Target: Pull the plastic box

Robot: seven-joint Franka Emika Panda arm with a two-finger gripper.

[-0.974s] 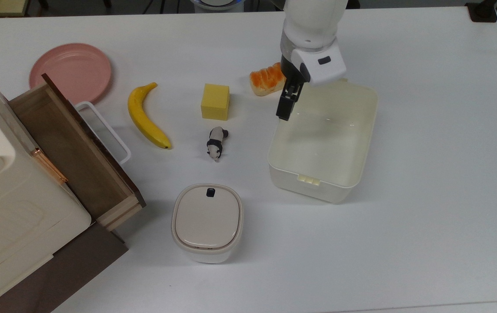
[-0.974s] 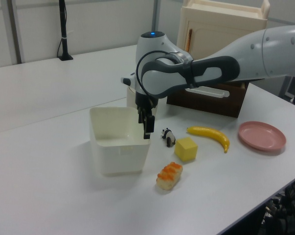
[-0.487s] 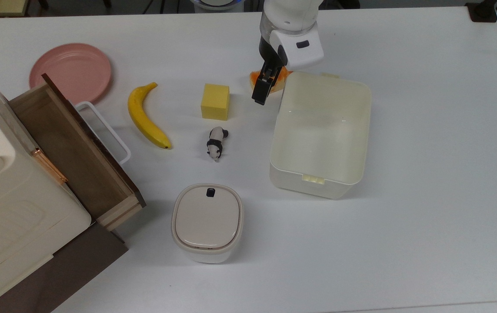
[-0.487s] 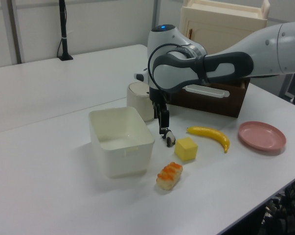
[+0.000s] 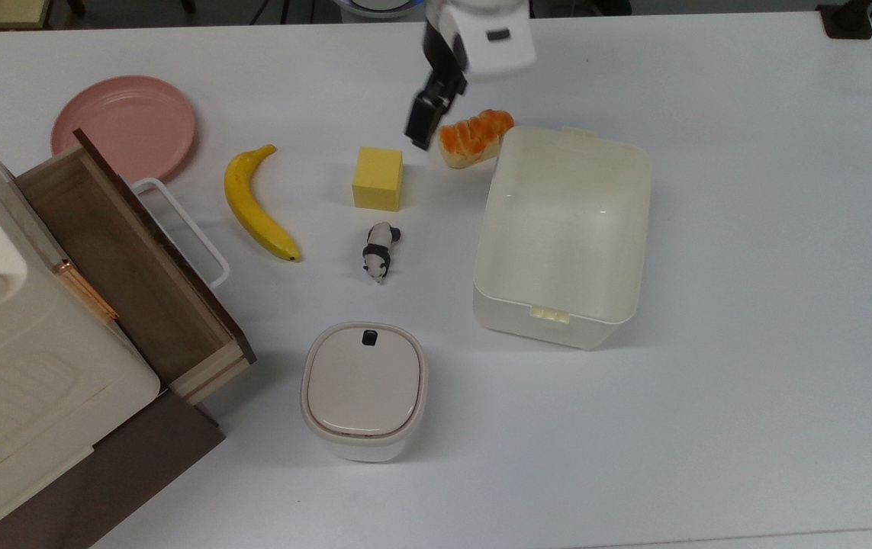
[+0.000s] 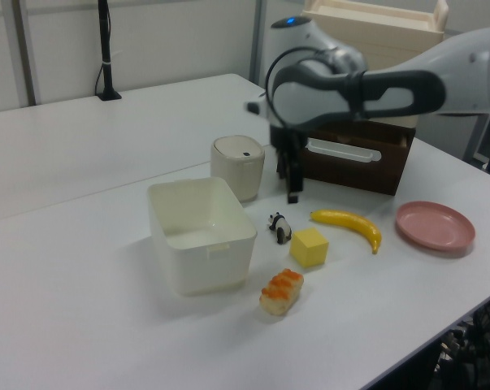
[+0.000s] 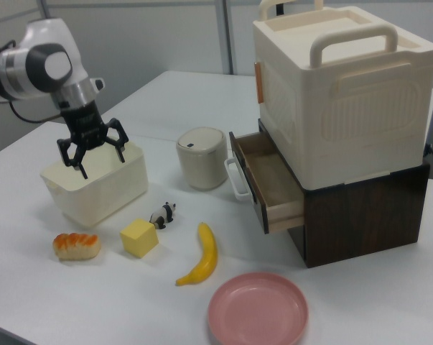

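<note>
One plastic box (image 5: pixel 561 236) sits lidless and empty on the white table (image 5: pixel 748 229), and everything else gathers around it. Touching its corner in the top view lies the orange-topped bread (image 5: pixel 474 137). Up in the air, clear of the box, hangs the hand (image 7: pixel 92 152), fingers (image 7: pixel 80 164) spread wide and gripping nothing. In the top view's left of the box stand the yellow block (image 5: pixel 378 178) and the little panda figure (image 5: pixel 379 251), then the banana (image 5: pixel 256 204) and, farther off, the pink plate (image 5: pixel 124 126). The round lidded container (image 5: pixel 363 389) is near the box's latch end; the open wooden drawer (image 5: pixel 130 267) lies well apart.
</note>
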